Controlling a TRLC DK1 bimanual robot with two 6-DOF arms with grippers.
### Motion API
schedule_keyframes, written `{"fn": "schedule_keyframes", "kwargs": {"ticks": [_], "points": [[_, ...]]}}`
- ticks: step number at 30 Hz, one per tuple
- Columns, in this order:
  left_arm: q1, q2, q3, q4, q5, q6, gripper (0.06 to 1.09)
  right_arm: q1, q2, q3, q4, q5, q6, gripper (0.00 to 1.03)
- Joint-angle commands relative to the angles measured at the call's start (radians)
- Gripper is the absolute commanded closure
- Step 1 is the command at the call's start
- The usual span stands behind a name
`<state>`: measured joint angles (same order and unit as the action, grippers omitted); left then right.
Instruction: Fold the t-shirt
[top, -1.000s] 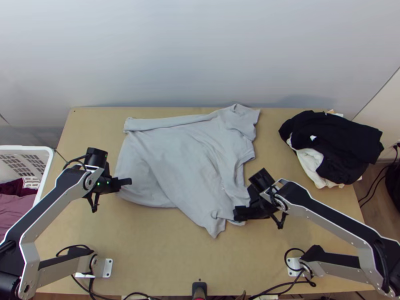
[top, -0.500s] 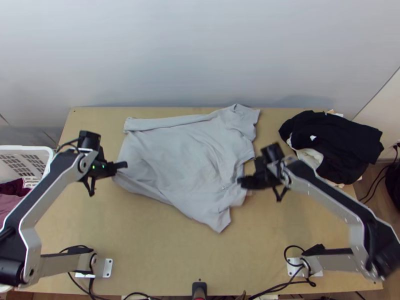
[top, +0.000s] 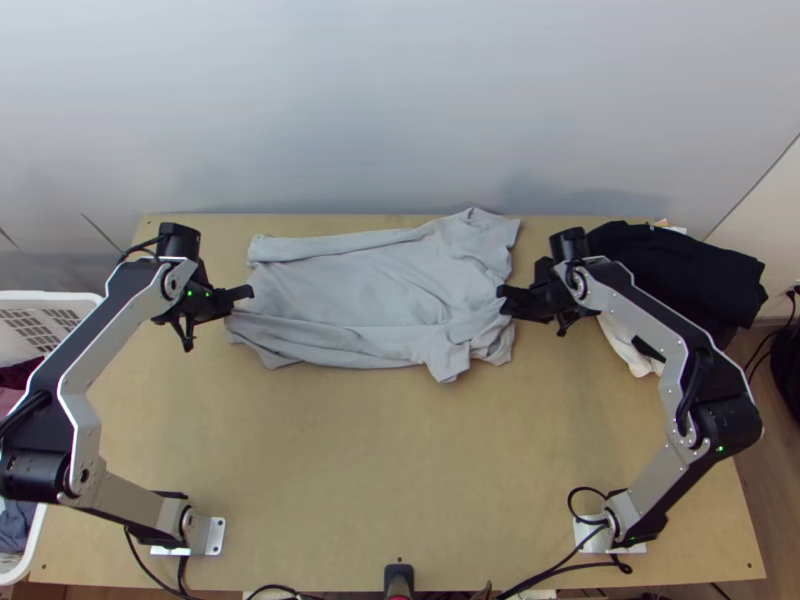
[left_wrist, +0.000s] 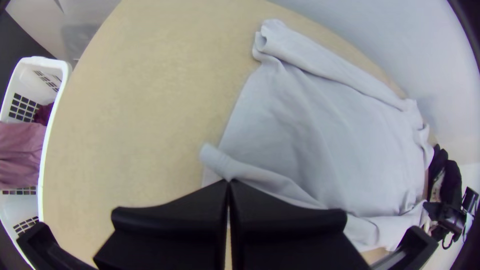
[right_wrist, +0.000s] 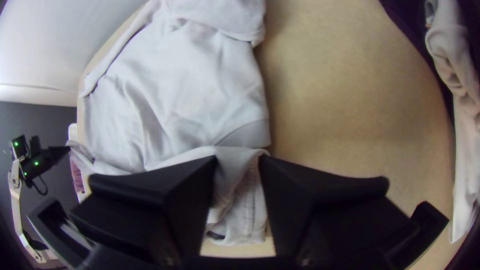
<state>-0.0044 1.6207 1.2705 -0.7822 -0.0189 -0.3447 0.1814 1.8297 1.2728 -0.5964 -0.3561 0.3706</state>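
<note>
Top view: shirt on the table, far half, roughly midway between left and right. Hem end points left, sleeve end right. Far edge turned over into a long narrow strip. Near edge also turned in, a loose rumpled band along its length; one sleeve sticks out toward near, right part of the shirt. Left gripper at the shirt's near-left corner, right gripper at its right end, near side. Basket off the table's left side. Dark clothes piled at far right, white garment poking out from under them on the near side.

Left wrist view: left gripper closed, fingers together, pinching the near fold close to the hem corner. Middle of the shirt fairly flat, a few soft creases. Pink cloth in the basket.

Right wrist view: right gripper part open, clear gap between fingers, bunched shirt fabric lying in the gap. Can't tell if it touches both fingers; no firm pinch visible. Collar or sleeve edges can't be sorted out there.
</note>
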Motion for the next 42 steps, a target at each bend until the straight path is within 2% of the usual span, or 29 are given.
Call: {"fn": "schedule_keyframes", "kwargs": {"ticks": [1, 6, 8, 11, 13, 15, 17, 23, 30, 33, 37, 38, 42], "points": [[0.001, 0.065, 0.04, 0.006, 0.002, -0.019, 1.05, -0.062, 0.02, 0.002, -0.019, -0.012, 0.05, 0.04], [-0.009, 0.096, 0.049, 0.008, 0.002, -0.03, 1.04, -0.065, -0.11, -0.033, -0.072, -0.053, 0.085, 0.04], [-0.009, 0.107, 0.052, 0.009, 0.002, -0.03, 1.04, -0.062, -0.162, -0.032, -0.128, -0.106, 0.123, 0.04], [-0.008, 0.119, 0.055, 0.011, 0.0, -0.03, 1.04, -0.037, -0.222, -0.044, -0.206, -0.158, 0.139, 0.1], [-0.006, 0.123, 0.055, 0.011, 0.0, -0.03, 1.04, -0.016, -0.247, -0.082, -0.214, -0.161, 0.139, 0.1], [-0.005, 0.127, 0.056, 0.011, 0.0, -0.03, 1.04, 0.001, -0.265, -0.13, -0.212, -0.159, 0.111, 0.1], [-0.003, 0.127, 0.059, 0.011, 0.0, -0.03, 1.05, 0.009, -0.28, -0.179, -0.207, -0.158, 0.042, 0.1], [0.004, 0.12, 0.059, 0.004, 0.0, -0.025, 1.04, 0.035, -0.319, -0.288, -0.132, 0.012, -0.096, 0.1], [0.003, 0.123, 0.075, 0.001, 0.002, -0.027, 1.04, 0.086, -0.265, -0.305, -0.051, 0.094, -0.141, 0.1], [0.003, 0.123, 0.076, -0.002, 0.0, -0.027, 1.04, 0.11, -0.231, -0.293, -0.016, 0.106, -0.142, 0.21], [0.004, 0.127, 0.075, -0.012, 0.0, -0.023, 1.05, 0.138, -0.181, -0.265, 0.01, 0.112, -0.137, 0.22], [0.006, 0.127, 0.073, -0.012, 0.0, -0.023, 1.04, 0.147, -0.17, -0.26, 0.02, 0.112, -0.137, 0.26], [0.011, 0.127, 0.073, -0.02, 0.0, -0.02, 1.05, 0.174, -0.153, -0.254, 0.053, 0.115, -0.141, 0.57]]}}
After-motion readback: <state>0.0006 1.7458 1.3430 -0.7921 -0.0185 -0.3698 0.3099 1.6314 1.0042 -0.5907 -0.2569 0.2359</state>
